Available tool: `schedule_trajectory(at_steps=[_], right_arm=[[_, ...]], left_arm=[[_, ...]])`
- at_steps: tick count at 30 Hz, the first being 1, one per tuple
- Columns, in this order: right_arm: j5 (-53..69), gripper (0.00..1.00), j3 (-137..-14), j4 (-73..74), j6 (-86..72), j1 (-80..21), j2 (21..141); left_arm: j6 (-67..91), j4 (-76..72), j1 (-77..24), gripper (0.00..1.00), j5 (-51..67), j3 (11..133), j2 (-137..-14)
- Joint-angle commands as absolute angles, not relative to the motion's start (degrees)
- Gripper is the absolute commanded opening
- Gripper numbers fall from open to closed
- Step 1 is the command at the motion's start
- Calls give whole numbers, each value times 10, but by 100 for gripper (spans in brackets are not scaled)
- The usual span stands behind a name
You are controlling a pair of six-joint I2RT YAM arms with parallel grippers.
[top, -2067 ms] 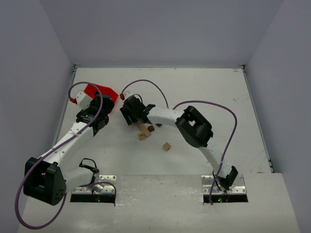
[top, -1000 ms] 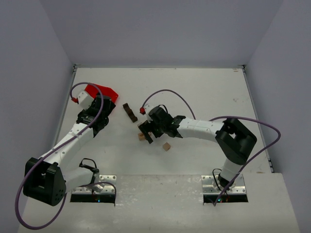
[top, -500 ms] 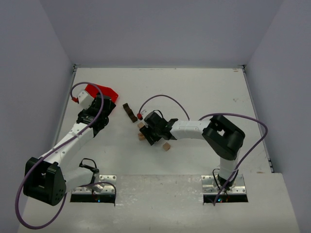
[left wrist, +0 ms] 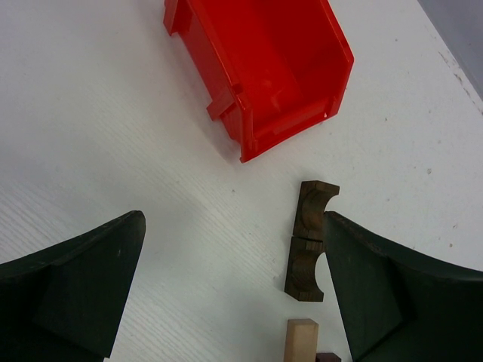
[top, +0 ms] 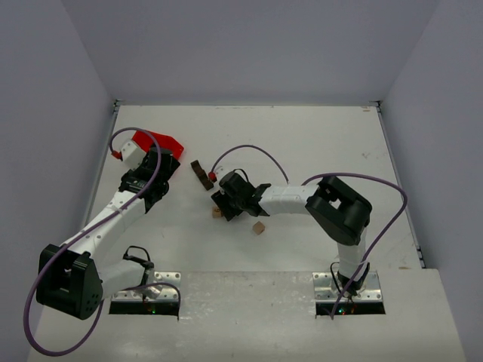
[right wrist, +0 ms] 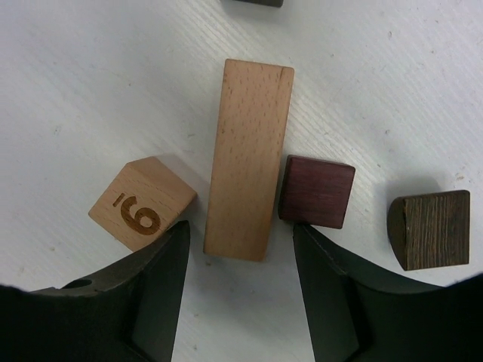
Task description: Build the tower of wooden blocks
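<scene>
as right pincer (right wrist: 240,230) gapes, tan block (right wrist: 249,151) — between jaws

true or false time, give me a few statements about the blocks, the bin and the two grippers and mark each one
1. The left gripper is open and holds nothing. True.
2. The long tan block stands on end. False: it lies flat on the table.
3. The dark red cube sits right beside the long tan block. True.
4. The two dark arch pieces are inside the red bin. False: they lie on the table outside it.
5. The right gripper is clamped on the dark red cube. False: its jaws straddle the long tan block's near end.
</scene>
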State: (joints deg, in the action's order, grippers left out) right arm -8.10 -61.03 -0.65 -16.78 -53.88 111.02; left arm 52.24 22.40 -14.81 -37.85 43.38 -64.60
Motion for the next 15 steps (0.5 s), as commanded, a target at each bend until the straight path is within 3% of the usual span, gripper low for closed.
schedule_trajectory(at_steps=[1,8,15], right_arm=[[-93,57,-634,-28,-179,-547,1130],[-134,31,-630,-31,-180,-555,1130],[-201,24,-613,-28,-184,-567,1076]], left_arm=[[514,204,-141,100,-375,435,-642],[512,203,-141,100,-372,435,-642],[511,201,-141,100,-369,434,-641]])
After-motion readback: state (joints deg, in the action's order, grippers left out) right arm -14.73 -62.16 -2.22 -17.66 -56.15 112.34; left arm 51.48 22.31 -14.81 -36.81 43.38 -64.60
